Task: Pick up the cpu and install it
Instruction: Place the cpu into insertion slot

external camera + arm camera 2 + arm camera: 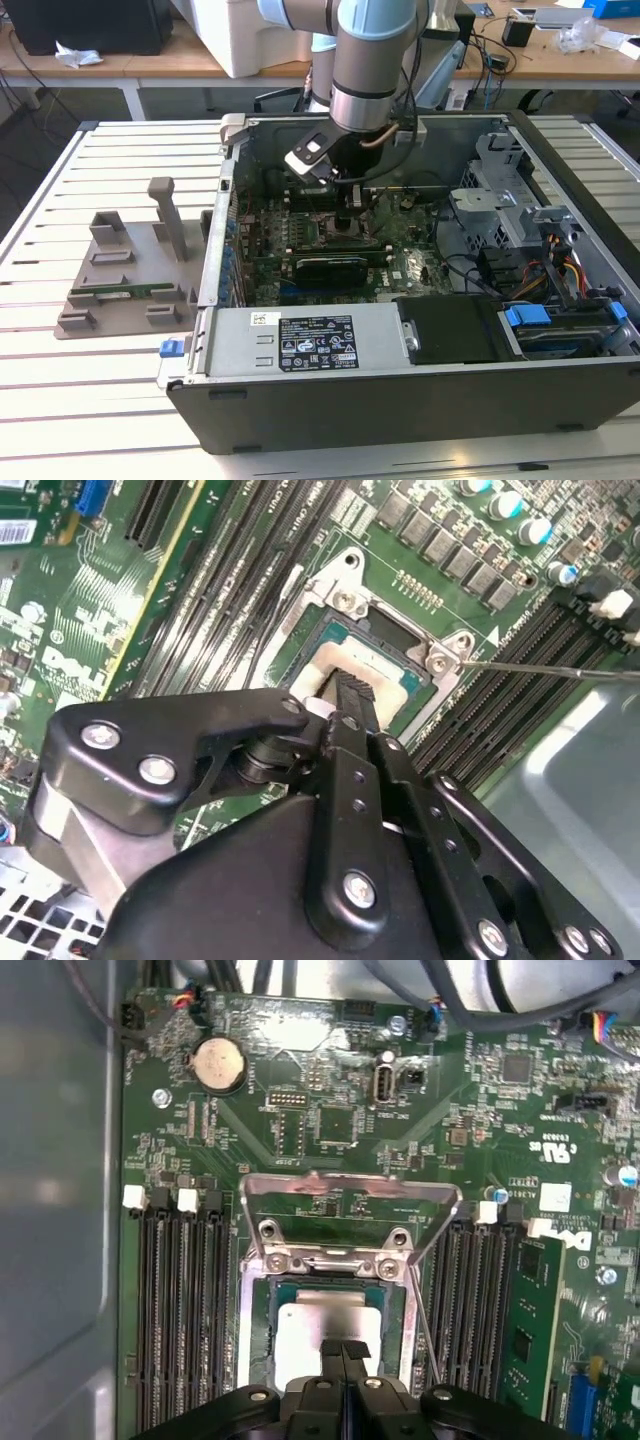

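The cpu lies flat in the open socket on the green motherboard, silver top up, with a thin dark rim. It also shows in the second wrist view. My gripper is shut, its black fingertips pressed together and standing on or just above the middle of the cpu's top; whether they touch cannot be told. In the exterior view the gripper reaches down into the open computer case, hiding the socket. The socket's metal load plate stands raised.
Memory slots flank the socket, one holding a green stick. A thin lever juts beside the socket. A black expansion card, drive bays and cables crowd the case. A grey fixture sits at the exterior view's left.
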Action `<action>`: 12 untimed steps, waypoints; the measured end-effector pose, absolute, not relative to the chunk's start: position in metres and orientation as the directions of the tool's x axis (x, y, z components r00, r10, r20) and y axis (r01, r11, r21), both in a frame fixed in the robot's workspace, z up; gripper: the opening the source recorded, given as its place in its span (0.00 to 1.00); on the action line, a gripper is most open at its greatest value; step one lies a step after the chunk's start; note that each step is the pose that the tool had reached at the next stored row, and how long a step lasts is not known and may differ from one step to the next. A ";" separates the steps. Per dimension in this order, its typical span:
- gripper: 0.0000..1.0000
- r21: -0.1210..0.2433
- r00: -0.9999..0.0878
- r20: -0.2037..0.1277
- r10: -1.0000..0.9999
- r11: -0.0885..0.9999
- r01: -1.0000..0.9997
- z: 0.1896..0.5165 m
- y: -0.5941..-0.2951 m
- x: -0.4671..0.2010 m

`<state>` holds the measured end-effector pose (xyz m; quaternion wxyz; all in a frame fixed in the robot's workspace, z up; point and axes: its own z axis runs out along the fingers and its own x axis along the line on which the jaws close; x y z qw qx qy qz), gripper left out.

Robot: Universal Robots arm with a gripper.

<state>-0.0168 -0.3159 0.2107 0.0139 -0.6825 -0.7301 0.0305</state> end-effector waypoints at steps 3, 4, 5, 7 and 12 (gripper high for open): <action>0.11 -0.063 -0.068 -0.017 0.998 0.067 0.996 0.209 -0.316 -0.017; 0.11 -0.063 -0.068 -0.017 0.998 0.067 0.996 0.208 -0.316 -0.017; 0.11 -0.063 -0.068 -0.016 0.998 0.067 0.996 0.208 -0.316 -0.017; 0.11 -0.063 -0.068 -0.015 0.998 0.067 0.996 0.206 -0.316 -0.016; 0.11 -0.065 -0.068 -0.015 0.998 0.067 0.996 0.205 -0.316 -0.006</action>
